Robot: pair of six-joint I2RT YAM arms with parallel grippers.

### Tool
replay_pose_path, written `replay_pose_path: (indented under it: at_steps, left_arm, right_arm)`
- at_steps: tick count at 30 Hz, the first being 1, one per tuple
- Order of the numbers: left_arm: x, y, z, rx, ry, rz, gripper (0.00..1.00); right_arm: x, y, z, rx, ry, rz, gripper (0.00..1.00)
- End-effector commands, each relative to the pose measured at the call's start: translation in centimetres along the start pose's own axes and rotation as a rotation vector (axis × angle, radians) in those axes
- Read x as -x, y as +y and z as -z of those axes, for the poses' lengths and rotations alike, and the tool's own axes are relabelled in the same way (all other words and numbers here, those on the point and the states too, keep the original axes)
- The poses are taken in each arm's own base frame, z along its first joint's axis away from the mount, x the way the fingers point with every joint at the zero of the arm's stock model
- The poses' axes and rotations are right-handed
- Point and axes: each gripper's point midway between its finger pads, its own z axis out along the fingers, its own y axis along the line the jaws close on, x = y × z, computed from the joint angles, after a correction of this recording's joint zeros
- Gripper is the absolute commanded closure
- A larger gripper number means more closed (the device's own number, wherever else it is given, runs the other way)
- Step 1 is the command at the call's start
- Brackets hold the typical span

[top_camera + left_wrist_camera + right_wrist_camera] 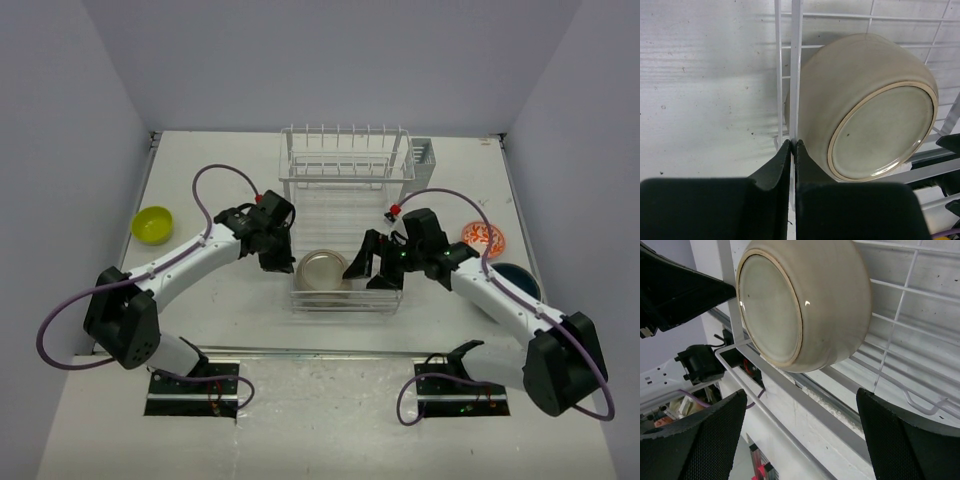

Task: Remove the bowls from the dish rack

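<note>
A beige-cream bowl [323, 270] lies upside down on the flat grid base of the white wire dish rack [345, 165], near its front left corner. In the left wrist view this bowl [865, 105] sits just right of the rack's left edge wire [796, 60]. My left gripper [794, 142] [280, 258] is shut on that wire. My right gripper [805, 440] [372, 270] is wide open and empty, just right of the bowl [805, 300] over the rack's front rail [805, 390]. A yellow-green bowl [153, 223], a white orange-patterned bowl [485, 237] and a dark teal bowl [517, 282] sit on the table.
The rack's raised slotted shelf [345, 150] and grey side caddy [421, 158] stand at the back. The dark teal bowl is partly hidden behind my right arm. Grey walls enclose the white table [220, 180] on three sides.
</note>
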Motion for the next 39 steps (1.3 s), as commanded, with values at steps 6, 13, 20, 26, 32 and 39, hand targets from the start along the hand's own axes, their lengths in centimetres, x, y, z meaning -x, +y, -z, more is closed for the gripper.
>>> replay_pose_path:
  at_steps: [6,13,20,26,32,39]
  left_arm:
    - [0.5,0.2,-0.6,0.032,-0.005,-0.028,1.0]
    - [0.8,0.0,-0.4,0.032,-0.008,-0.031,1.0]
    - [1.1,-0.3,-0.2,0.029,-0.011,-0.031,1.0]
    - [1.3,-0.5,-0.1,0.029,-0.011,-0.038,1.0]
    - [1.5,-0.7,0.0,0.027,-0.011,-0.043,1.0]
    - [1.8,-0.9,0.0,0.024,-0.012,-0.043,1.0]
  right_arm:
    - [0.3,0.2,-0.9,0.056,0.024,0.014,0.11]
    - [0.6,-0.4,-2.0,0.06,0.042,0.007,0.11]
    - [1.9,-0.3,-2.4,0.038,0.027,0.057,0.1]
    - [2.6,0.0,-3.2,0.052,0.031,0.051,0.11]
    - [2.6,-0.4,-4.0,0.054,0.046,0.03,0.1]
    - [2.4,-0.9,-4.6,0.057,0.063,0.02,0.1]
